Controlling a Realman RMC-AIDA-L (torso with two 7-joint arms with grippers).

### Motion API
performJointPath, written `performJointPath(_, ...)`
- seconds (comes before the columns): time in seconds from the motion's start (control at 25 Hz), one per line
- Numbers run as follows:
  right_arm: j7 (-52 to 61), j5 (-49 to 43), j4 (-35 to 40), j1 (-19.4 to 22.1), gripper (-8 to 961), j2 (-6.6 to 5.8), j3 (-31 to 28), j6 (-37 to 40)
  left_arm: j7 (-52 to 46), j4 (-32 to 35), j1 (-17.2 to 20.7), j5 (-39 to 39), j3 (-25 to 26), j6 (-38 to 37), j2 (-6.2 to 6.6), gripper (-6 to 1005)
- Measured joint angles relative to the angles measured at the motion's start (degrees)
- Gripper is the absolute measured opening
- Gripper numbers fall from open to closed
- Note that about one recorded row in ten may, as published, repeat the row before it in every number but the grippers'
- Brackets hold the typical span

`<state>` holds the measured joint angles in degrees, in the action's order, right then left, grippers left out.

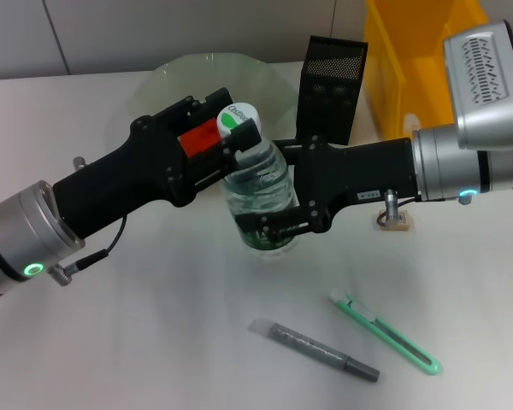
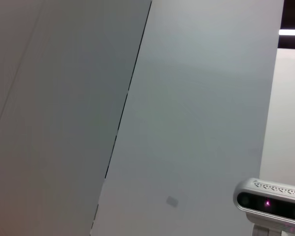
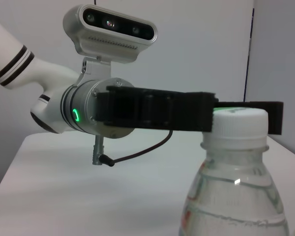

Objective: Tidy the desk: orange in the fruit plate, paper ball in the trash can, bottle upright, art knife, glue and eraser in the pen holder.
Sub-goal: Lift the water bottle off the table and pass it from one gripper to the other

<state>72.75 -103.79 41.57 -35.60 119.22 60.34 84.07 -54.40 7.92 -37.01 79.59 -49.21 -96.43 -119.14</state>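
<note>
The bottle [image 1: 258, 195] stands nearly upright at the centre of the frame on the desk [image 1: 154, 342], its white cap [image 1: 238, 118] tipped slightly toward the upper left. The left hand [image 1: 239, 141] is opening around the cap; the right hand [image 1: 278, 226] grips the bottle's base. If the right hand lets go early or unevenly, the bottle looks likely to topple. Lower right, the art knife [image 1: 385, 333] and the grey glue [image 1: 315, 348] lie untouched. The eraser [image 1: 395, 220] sits just under the right arm, the pen holder [image 1: 332, 85] above.
</note>
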Motion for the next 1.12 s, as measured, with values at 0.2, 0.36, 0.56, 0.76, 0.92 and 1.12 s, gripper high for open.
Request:
performJointPath(0.2,0.0,0.1,0.0,0.0,760,0.07,0.2,0.0,0.1,1.0,0.0,0.6,-0.1,0.0,0.10,605)
performJointPath(0.36,0.0,0.2,-0.1,0.0,759,0.06,0.2,0.0,0.5,1.2,0.0,0.6,-1.1,0.1,0.06,775)
performJointPath(0.56,0.0,0.2,-0.2,-0.6,759,0.05,0.2,0.0,2.5,0.5,-0.4,0.6,-1.4,0.3,-0.02,813)
performJointPath(0.76,0.0,0.3,-1.9,-1.9,758,0.04,0.2,-0.2,5.8,-0.5,-1.1,0.5,-1.5,0.5,-0.04,786)
performJointPath(0.92,-0.5,0.3,-3.2,-2.9,758,0.05,0.2,-0.9,6.3,-0.7,-1.4,0.5,-1.5,1.0,-0.04,765)
performJointPath(1.12,-0.8,0.3,-3.7,-3.1,758,0.05,0.2,-1.6,7.4,-1.0,-1.5,0.5,-1.5,1.0,-0.04,739)
